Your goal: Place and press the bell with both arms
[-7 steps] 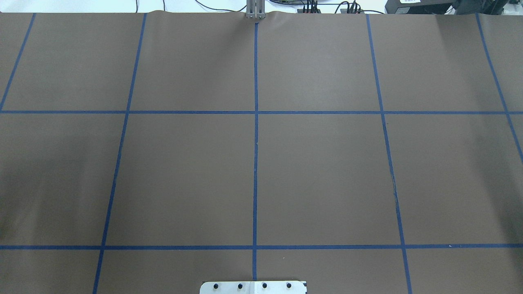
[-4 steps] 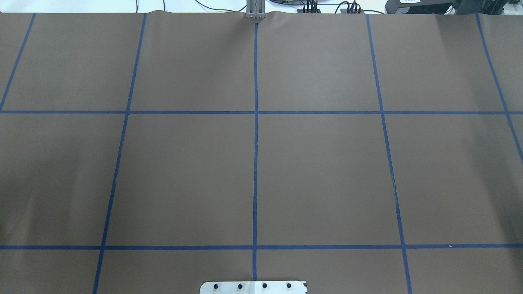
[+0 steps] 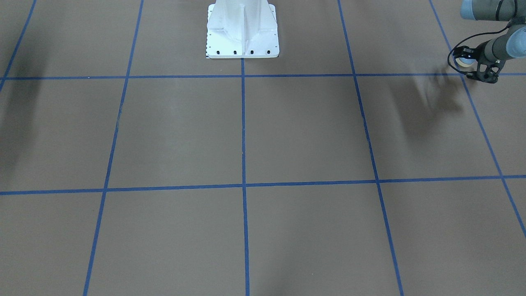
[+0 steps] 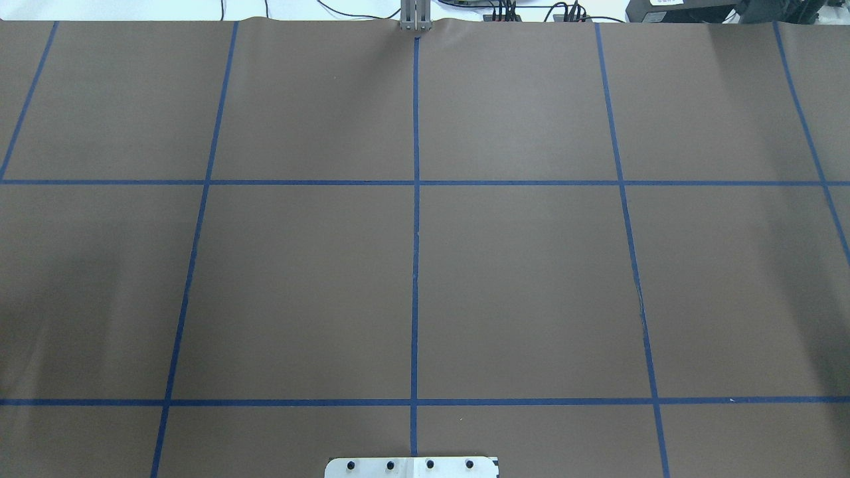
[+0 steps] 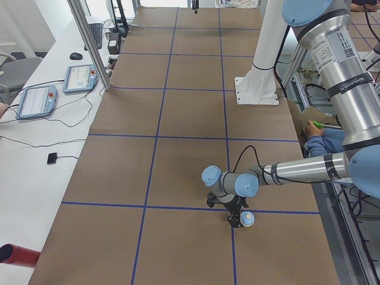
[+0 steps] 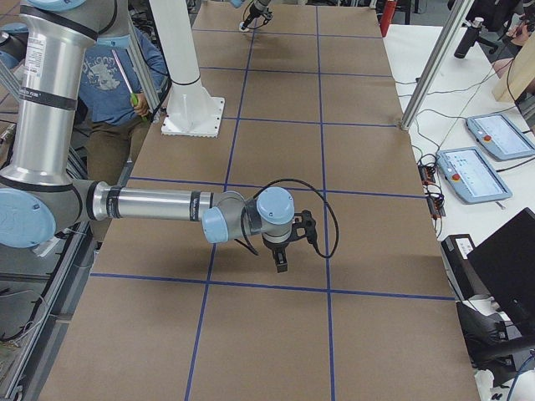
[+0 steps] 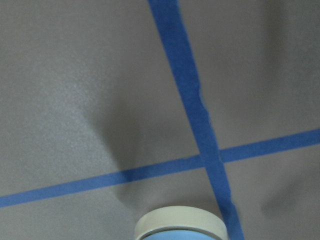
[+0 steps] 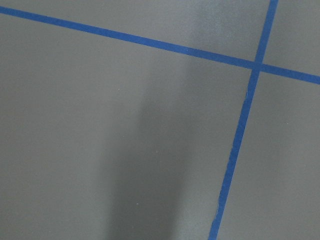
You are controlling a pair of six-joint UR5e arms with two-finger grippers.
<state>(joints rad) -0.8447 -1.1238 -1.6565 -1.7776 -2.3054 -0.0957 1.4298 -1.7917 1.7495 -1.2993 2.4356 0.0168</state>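
The bell point(image 5: 247, 219) is a small light-blue dome on a cream base point(image 7: 181, 223). It sits by the open left claw point(image 3: 471, 67) at the upper right of the front view, lower middle of the left side view, near a tape crossing on the desk point(image 5: 184, 113).

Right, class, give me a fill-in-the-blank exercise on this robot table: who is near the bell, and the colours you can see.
1. The bell is near the robot's ___ gripper.
2. The tape lines that form a grid on the brown table are ___.
3. The bolted pedestal at the robot's base is ___.

Missing words: left; blue; white.
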